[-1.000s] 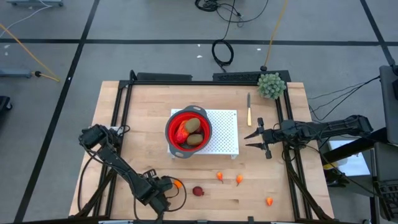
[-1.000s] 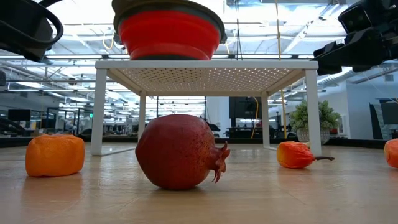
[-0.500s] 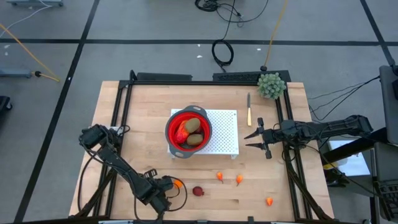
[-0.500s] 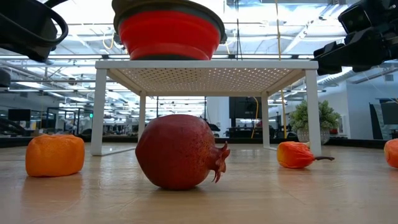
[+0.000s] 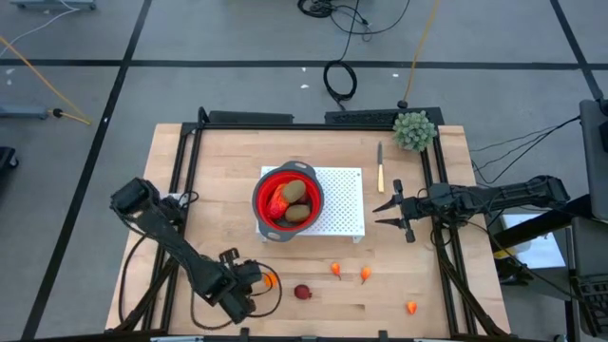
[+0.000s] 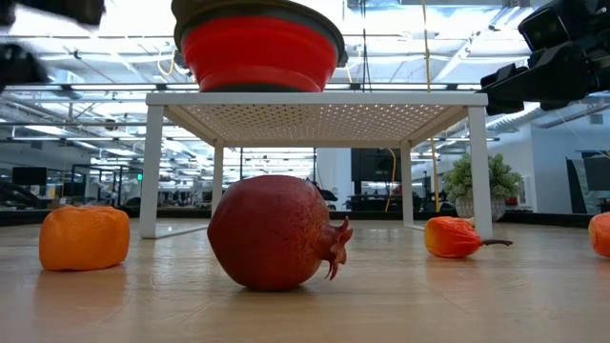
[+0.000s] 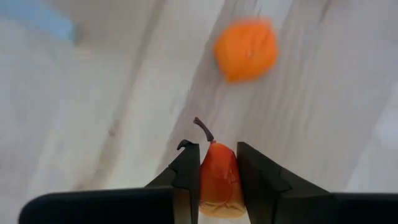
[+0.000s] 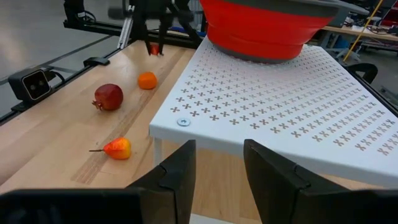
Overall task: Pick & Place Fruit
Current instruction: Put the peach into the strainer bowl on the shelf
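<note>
My left gripper (image 7: 217,152) hangs over the table's near left part (image 5: 253,276), shut on a small orange-red pear-shaped fruit (image 7: 217,182). Below it an orange piece (image 7: 245,48) lies on the wood (image 5: 270,280). Beside that lies a dark red ball (image 5: 302,293) with a small crown (image 6: 276,232). Three tiny orange bits (image 5: 335,269) (image 5: 366,275) (image 5: 410,307) lie on the near part of the table. A red bowl (image 5: 288,199) holds two brown ovals and a red-orange oblong. My right gripper (image 5: 391,209) waits open beside the rack (image 8: 217,160). My left gripper pinches the small orange-red fruit's body (image 7: 217,186) between its two fingers (image 7: 186,171), with the stem end sticking out past the fingertips. The fingers come from above, pointing down. The fruit is lifted clear of the table (image 8: 153,49).
The bowl stands on a white perforated rack (image 5: 344,204) at the table's middle. A wooden-handled knife (image 5: 380,167) and a green bushy ball (image 5: 415,130) lie near the far right corner. Bare wood shows along the left side and the near edge.
My left arm has risen: in the low view its gripper has moved up and almost out of the picture's upper left corner. The fruit lying on the table has stayed where it was.
</note>
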